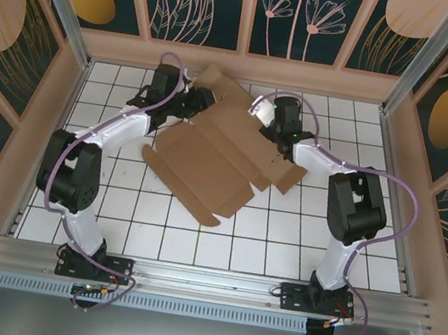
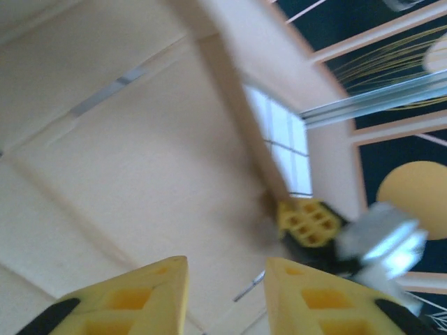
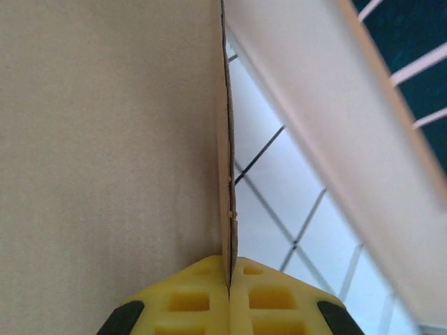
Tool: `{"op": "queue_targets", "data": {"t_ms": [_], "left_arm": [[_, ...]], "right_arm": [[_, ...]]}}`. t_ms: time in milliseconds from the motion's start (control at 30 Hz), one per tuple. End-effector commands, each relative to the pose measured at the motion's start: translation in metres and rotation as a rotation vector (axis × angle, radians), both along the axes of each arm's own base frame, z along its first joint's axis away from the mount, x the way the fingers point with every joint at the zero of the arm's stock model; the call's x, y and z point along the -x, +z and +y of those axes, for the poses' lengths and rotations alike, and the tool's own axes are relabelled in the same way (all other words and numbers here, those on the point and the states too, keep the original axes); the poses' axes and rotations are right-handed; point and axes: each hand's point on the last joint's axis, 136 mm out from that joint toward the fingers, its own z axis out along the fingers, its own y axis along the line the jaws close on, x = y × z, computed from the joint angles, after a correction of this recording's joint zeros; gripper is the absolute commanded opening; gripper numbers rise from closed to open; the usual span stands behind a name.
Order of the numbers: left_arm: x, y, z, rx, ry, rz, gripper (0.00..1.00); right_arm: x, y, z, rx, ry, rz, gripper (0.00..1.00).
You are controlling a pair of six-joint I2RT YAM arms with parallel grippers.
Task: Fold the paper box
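Observation:
The paper box (image 1: 217,158) is a flat brown die-cut cardboard sheet lying at an angle across the white tiles, with a far panel raised toward the back wall. My left gripper (image 1: 199,100) is at its far left part. In the left wrist view its yellow fingers (image 2: 227,269) stand apart over the cardboard (image 2: 140,174), with nothing between them. My right gripper (image 1: 278,132) is at the sheet's far right edge. The right wrist view shows it (image 3: 229,269) shut on the thin edge of an upright panel (image 3: 105,139). One right fingertip (image 2: 307,222) shows past the cardboard.
White tiled floor (image 1: 280,246) lies bare in front of the sheet. A pink back wall (image 1: 241,65) stands close behind both grippers, with side walls and metal posts (image 1: 414,62) around the cell.

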Motion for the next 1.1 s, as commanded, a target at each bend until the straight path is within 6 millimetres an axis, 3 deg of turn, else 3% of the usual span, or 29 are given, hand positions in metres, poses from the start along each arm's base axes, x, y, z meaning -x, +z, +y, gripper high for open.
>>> {"op": "queue_targets", "data": {"t_ms": [0,67,167,233,300,467,667,1067], "left_arm": [[0.0,0.046,-0.001,0.109,0.006,-0.076,0.4],[0.004,0.059,-0.007,0.169,-0.029,-0.082,0.42],[0.007,0.058,-0.012,0.229,-0.052,-0.067,0.45],[0.007,0.055,-0.012,0.228,-0.047,-0.065,0.46],[0.003,0.041,-0.015,0.232,-0.053,-0.039,0.47],[-0.005,0.032,-0.019,0.253,-0.065,-0.039,0.52],[-0.013,0.012,-0.022,0.244,-0.075,-0.023,0.64],[-0.035,-0.003,-0.031,0.296,-0.085,-0.005,0.59]], "right_arm": [[-0.017,0.07,-0.016,0.225,-0.052,-0.337,0.0],[-0.013,0.085,-0.004,0.255,-0.038,-0.413,0.0],[-0.007,0.102,0.005,0.32,-0.045,-0.532,0.0],[0.005,0.107,0.023,0.339,-0.014,-0.605,0.0],[0.012,0.104,0.031,0.356,0.005,-0.62,0.0],[0.028,0.096,0.049,0.338,0.042,-0.63,0.0],[0.036,0.091,0.055,0.331,0.053,-0.628,0.0],[0.048,0.088,0.072,0.329,0.085,-0.672,0.0]]}}
